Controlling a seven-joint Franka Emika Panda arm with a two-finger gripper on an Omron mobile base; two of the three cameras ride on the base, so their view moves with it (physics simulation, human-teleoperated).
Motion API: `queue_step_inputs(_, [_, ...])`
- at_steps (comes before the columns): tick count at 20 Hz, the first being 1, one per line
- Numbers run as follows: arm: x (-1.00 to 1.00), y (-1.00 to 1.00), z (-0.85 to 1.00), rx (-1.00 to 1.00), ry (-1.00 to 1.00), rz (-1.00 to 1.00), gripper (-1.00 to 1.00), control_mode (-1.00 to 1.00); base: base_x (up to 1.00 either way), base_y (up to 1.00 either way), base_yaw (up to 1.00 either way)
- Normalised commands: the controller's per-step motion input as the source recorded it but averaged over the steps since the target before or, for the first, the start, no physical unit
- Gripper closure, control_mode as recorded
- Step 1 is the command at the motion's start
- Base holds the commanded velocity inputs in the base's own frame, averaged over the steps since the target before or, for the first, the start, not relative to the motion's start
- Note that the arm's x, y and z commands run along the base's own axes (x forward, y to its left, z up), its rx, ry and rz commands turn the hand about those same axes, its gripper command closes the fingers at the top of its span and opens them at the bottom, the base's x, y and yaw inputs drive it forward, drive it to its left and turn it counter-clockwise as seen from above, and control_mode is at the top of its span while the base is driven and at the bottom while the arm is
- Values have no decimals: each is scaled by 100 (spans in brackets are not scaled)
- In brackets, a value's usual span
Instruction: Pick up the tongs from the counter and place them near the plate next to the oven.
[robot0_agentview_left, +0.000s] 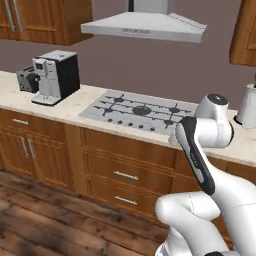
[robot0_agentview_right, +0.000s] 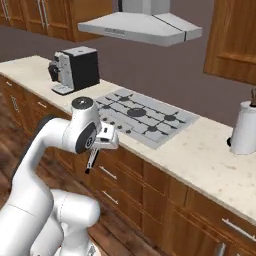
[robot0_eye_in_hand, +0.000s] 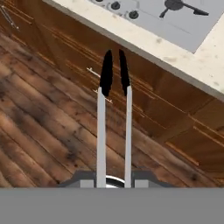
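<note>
The tongs (robot0_eye_in_hand: 101, 131) are held in my gripper (robot0_eye_in_hand: 114, 179), which is shut on their near end. Their two pale arms run away from the hand to dark tips, over the wooden floor in front of the cabinets. In the right base view the gripper (robot0_agentview_right: 106, 137) hangs just off the front edge of the counter (robot0_agentview_right: 200, 150), with the tongs (robot0_agentview_right: 93, 159) pointing down past the drawer fronts. The grey cooktop (robot0_agentview_right: 140, 117) lies in the beige counter (robot0_agentview_left: 75, 105) behind the hand. The plate and the oven are out of view.
A coffee machine (robot0_agentview_left: 55, 75) and a small toaster (robot0_agentview_left: 25, 79) stand on the counter's left part. A white cylinder (robot0_agentview_right: 245, 127) stands at its right end. A range hood (robot0_agentview_left: 145, 25) hangs over the cooktop (robot0_agentview_left: 140, 111). Brown drawers (robot0_agentview_left: 125, 175) line the front.
</note>
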Motion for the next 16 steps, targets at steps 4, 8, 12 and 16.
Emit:
queue_step_inputs(4, [0, 0, 0, 0, 0, 0, 100, 100, -32, 29, 100])
queue_step_inputs(8, [0, 0, 0, 0, 0, 0, 100, 100, -31, 26, 100])
queue_step_inputs(12, [0, 0, 0, 0, 0, 0, 100, 100, -28, 25, 100])
queue_step_inputs(16, [0, 0, 0, 0, 0, 0, 100, 100, -13, 9, 100])
